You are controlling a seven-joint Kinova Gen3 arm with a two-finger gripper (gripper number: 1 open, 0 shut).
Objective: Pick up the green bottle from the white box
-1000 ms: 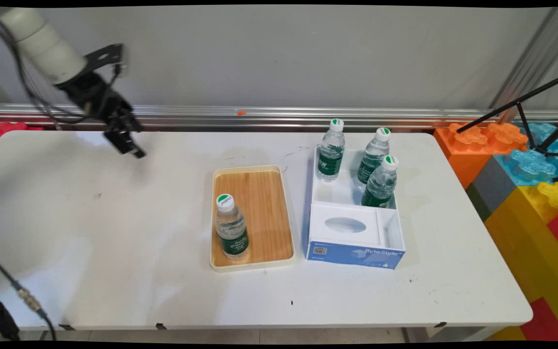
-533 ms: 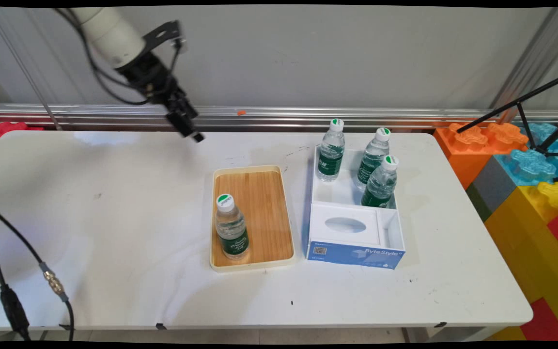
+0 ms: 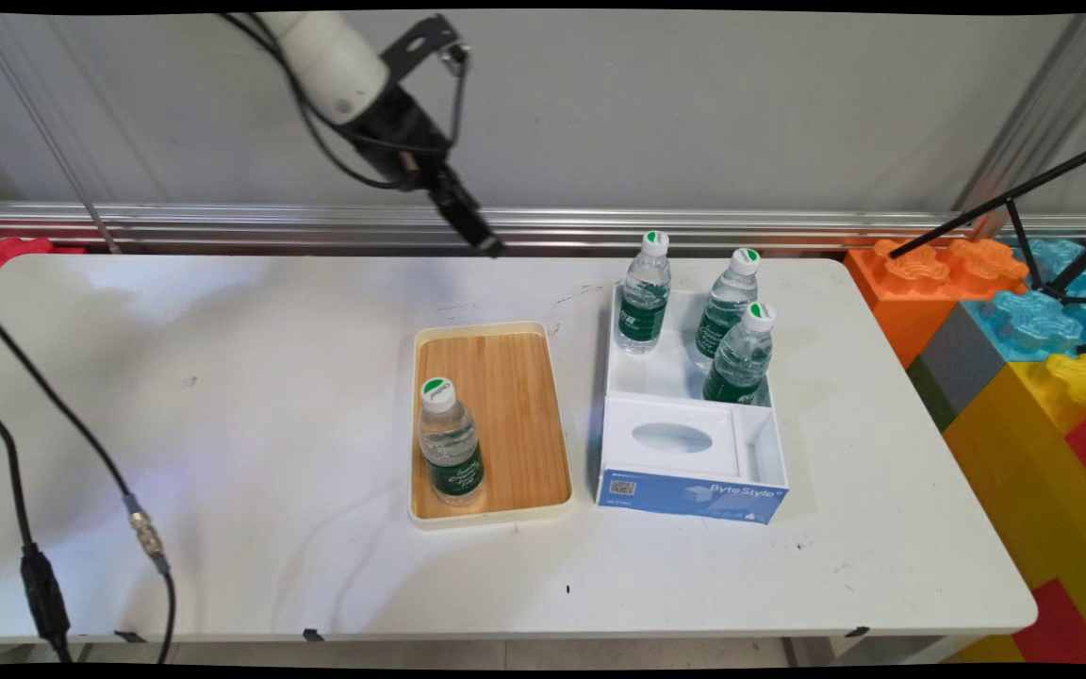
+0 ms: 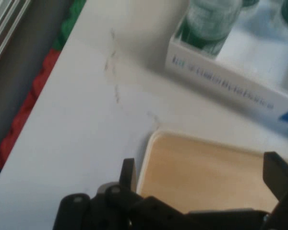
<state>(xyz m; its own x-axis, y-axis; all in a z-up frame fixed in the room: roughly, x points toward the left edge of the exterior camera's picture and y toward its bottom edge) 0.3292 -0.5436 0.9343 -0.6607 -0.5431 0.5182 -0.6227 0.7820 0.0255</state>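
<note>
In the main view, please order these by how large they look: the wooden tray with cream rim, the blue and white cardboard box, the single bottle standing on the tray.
1. Blue and white cardboard box: looks largest.
2. Wooden tray with cream rim: somewhat smaller.
3. Clear water bottle with green label on the tray: clearly smallest.

Four water bottles (image 3: pixel 451 443), one wooden tray (image 3: pixel 515 396), one white-and-blue box (image 3: pixel 689 495), one white table (image 3: pixel 222 424).

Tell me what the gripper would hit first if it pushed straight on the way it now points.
Probably the far end of the wooden tray: the open gripper frames it in the hand view, with nothing between. Depth is unclear, so the white table beside it is possible.
</note>
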